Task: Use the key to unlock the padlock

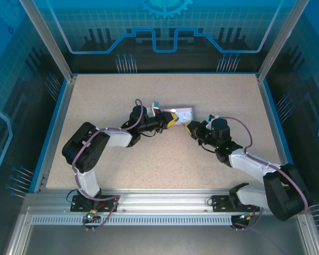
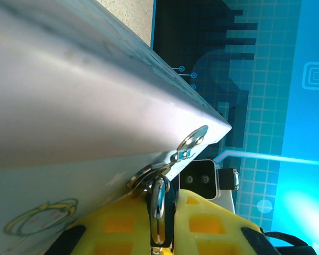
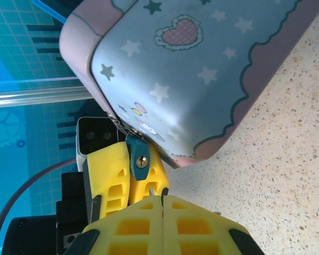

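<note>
Left gripper [image 2: 162, 220] clamps the padlock [image 3: 140, 159], keyhole end pointing at the closed right gripper [image 3: 162, 201].

Right wrist view: key [image 3: 151, 189], only a thin sliver clear of the pressed-together tips of the right gripper [image 3: 162, 201]; the rest is buried between them. Padlock [image 3: 141, 161] shows its keyhole face, shackle too small to trace. Tin [image 3: 202, 74] cut off by the top and right edges.

Left wrist view: tin is a soft blur, running off top and left. Padlock body sunk between the left gripper [image 2: 162, 218] fingers.

Top view: lock and key too small to pick out.
</note>
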Action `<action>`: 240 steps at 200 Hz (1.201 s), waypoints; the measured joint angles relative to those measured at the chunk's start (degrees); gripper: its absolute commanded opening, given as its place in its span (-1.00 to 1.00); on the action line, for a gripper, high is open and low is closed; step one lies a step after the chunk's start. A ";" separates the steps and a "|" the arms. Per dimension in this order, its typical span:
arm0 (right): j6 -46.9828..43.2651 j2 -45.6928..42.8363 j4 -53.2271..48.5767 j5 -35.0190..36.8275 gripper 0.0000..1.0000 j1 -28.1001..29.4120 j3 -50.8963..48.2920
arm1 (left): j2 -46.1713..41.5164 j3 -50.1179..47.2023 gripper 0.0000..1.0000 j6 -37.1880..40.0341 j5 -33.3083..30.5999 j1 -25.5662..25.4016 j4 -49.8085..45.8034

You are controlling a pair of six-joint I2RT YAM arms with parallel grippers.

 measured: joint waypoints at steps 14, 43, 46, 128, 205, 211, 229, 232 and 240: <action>0.00 0.42 -0.02 0.00 -1.00 0.00 0.02 | 0.00 0.00 -1.00 0.00 0.00 0.00 0.00; 0.00 1.01 0.04 0.09 -1.00 0.13 0.24 | 0.00 0.00 -1.00 0.00 0.00 0.00 0.00; 0.00 1.07 0.07 0.11 -1.00 0.17 0.28 | 0.00 0.00 -1.00 0.00 0.00 0.00 0.00; 0.04 2.78 0.33 0.42 -1.00 0.85 2.69 | 0.00 0.00 -1.00 0.00 0.02 0.00 0.00; 0.20 4.59 0.63 0.61 -1.00 1.18 3.23 | 0.00 0.00 -1.00 0.00 0.02 0.00 0.00; 0.20 4.66 0.63 0.61 -1.00 1.18 3.37 | 0.00 0.00 -1.00 0.00 0.02 0.00 0.00; 0.20 4.70 0.66 0.63 -1.00 1.18 3.76 | 0.00 0.00 -1.00 0.00 0.02 0.00 0.00; 0.20 4.70 0.66 0.63 -1.00 1.18 3.82 | 0.00 0.00 -1.00 0.00 0.02 -0.02 0.00; 0.20 4.70 0.79 0.63 -1.00 1.18 3.96 | 0.00 0.00 -1.00 0.00 0.02 -0.02 0.00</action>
